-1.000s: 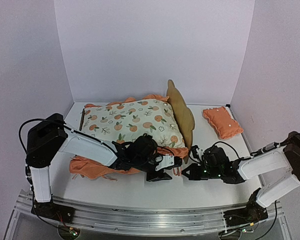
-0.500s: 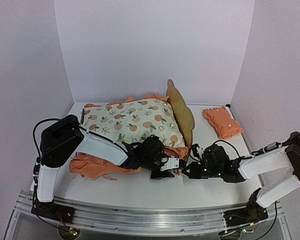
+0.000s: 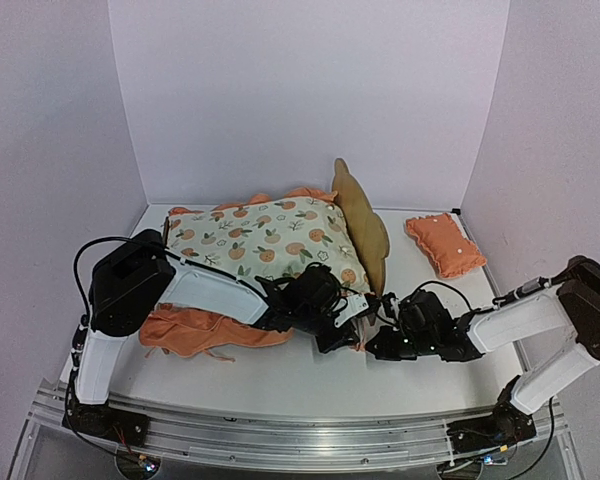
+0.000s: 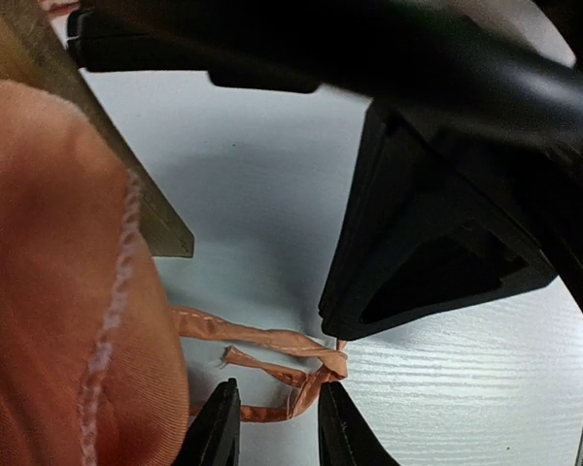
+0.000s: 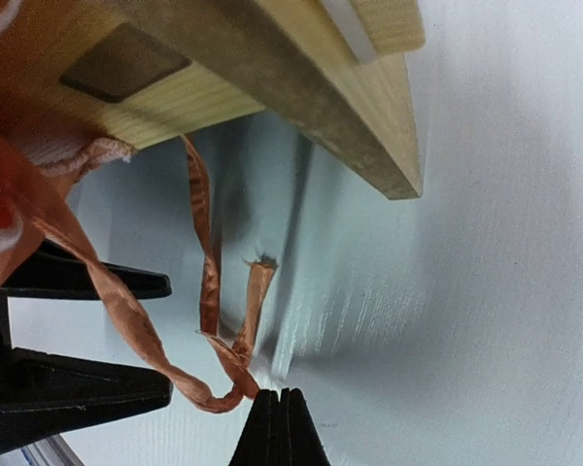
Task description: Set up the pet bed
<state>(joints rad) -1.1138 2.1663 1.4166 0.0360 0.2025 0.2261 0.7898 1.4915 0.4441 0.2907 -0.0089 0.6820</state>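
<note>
The pet bed shows as a plywood headboard standing at the right end of an orange-print mattress pad. Its wooden corner appears in the left wrist view and its underside in the right wrist view. A thin orange ribbon tie hangs from the pad's ruffle onto the table by that corner. My left gripper stands open, with the ribbon strands between its fingers. The right gripper is shut, pinching the ribbon's loop at its tips. Both grippers meet at the bed's near right corner.
A small orange pillow lies on the table at the back right. The pad's orange ruffle spills over the bed's near left side. White walls close in the table on three sides.
My left arm has swung right to the bed's near corner, and its jaws have narrowed around the ribbon. The right gripper has edged left, still shut.
</note>
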